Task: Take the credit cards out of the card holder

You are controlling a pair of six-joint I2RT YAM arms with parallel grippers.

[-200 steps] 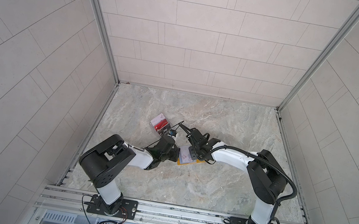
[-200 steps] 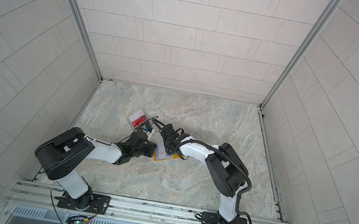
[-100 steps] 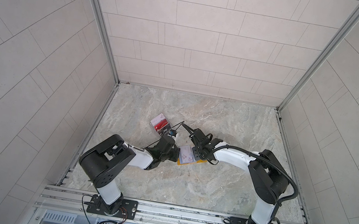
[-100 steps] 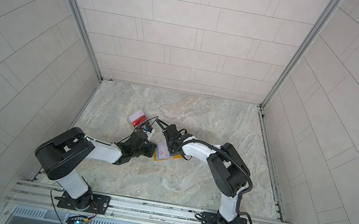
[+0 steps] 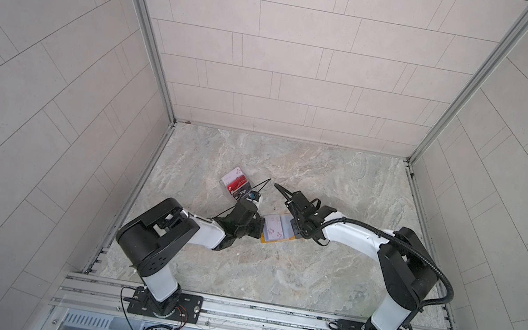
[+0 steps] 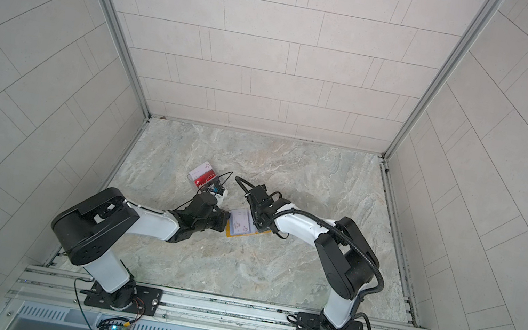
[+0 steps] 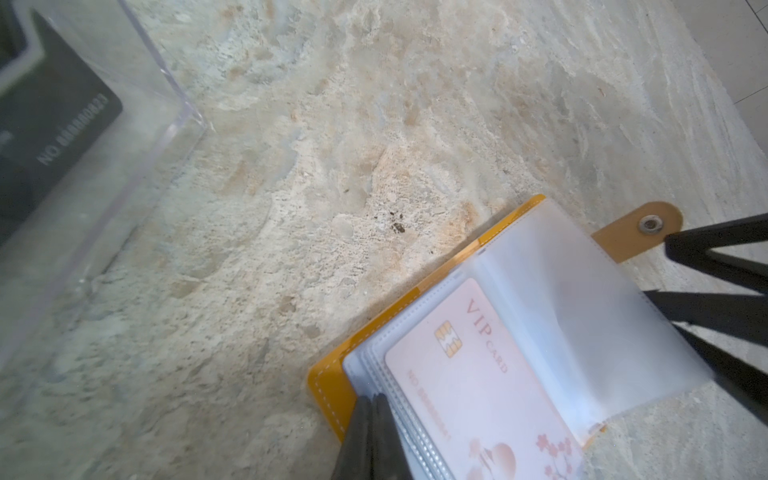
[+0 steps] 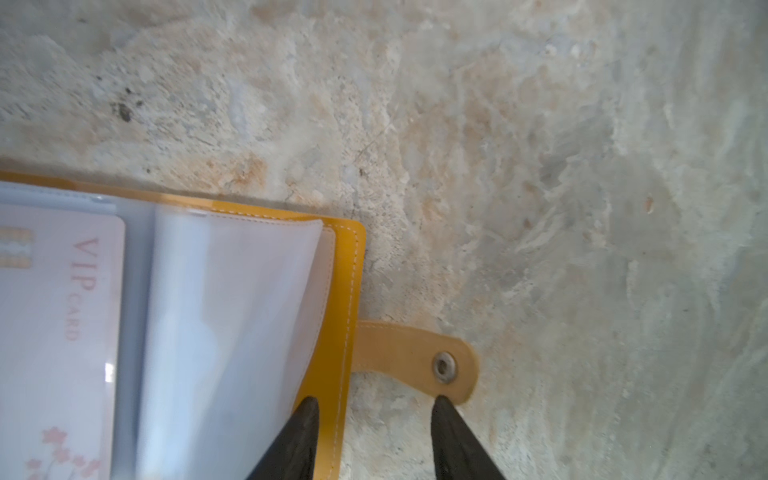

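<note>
The card holder is lying open on the table, a pink VIP card showing inside. The left gripper — jaws closed — is touching one edge of the holder; the right gripper, half-open, is straddling the opposite edge by the snap tab.

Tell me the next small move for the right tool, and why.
Probably lift the right tool and draw it back to the right, away from the pink card. It stands open at the tab side of the wallet, gripping nothing; the card sits in its sleeve, and the shut left tool rests on the opposite edge.
</note>
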